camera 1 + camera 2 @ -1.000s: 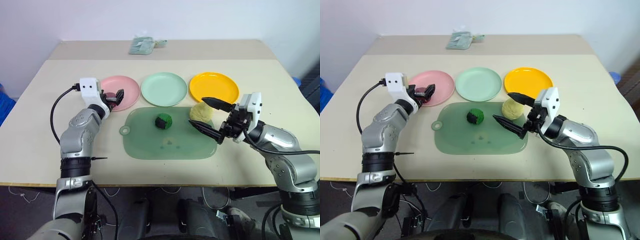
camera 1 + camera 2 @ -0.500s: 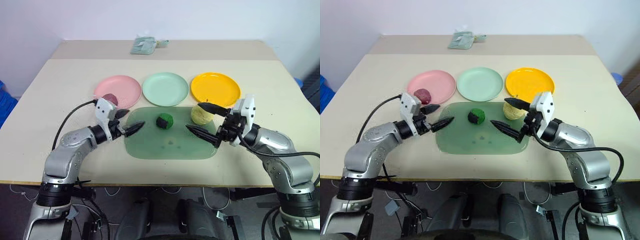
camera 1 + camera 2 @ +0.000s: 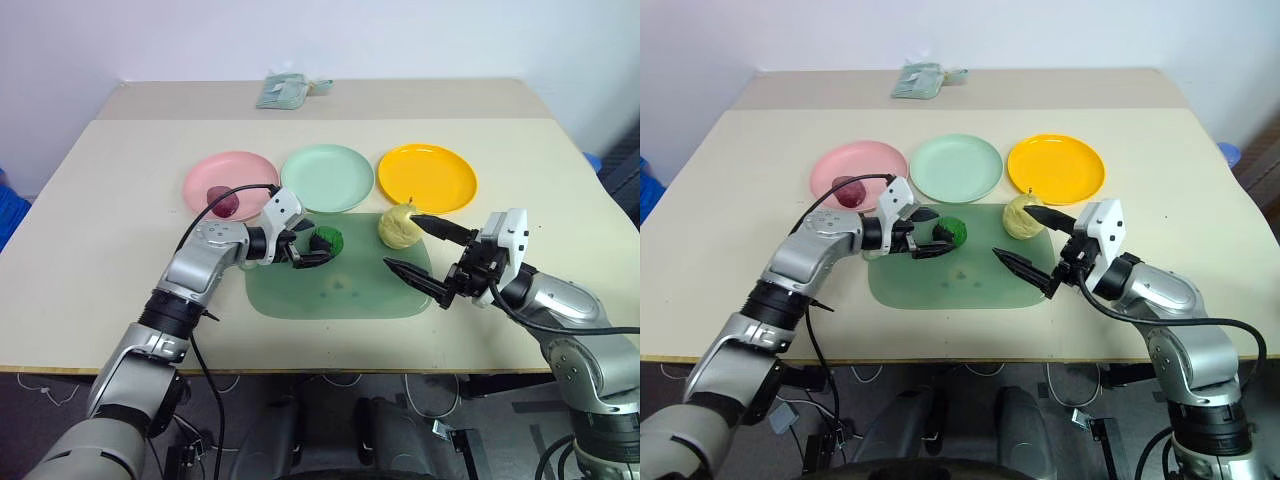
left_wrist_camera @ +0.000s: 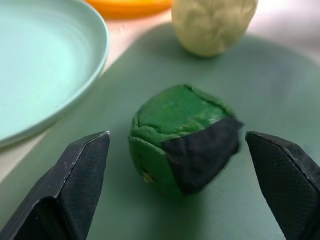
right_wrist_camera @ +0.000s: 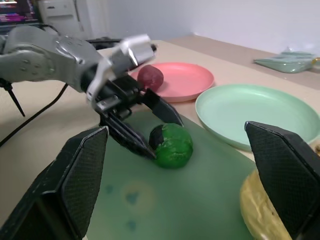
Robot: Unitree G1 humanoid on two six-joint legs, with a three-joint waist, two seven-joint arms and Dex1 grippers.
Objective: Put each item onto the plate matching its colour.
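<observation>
Swinging away from the pink plate (image 3: 228, 183) where the red-purple lump (image 3: 224, 201) now sits, the left gripper (image 3: 312, 250) brackets the green ball (image 3: 327, 242) on the mat (image 3: 340, 290), jaws open, gripping nothing, suggesting the second pick has begun.

The left gripper (image 3: 313, 249) covers the near-left side of the dark green ball (image 3: 329, 240), centre frame. The pale yellow fruit (image 5: 268, 212) is cut off at the right wrist picture's lower right. The crumpled greenish thing (image 3: 285, 91), top centre, is too small to identify.
</observation>
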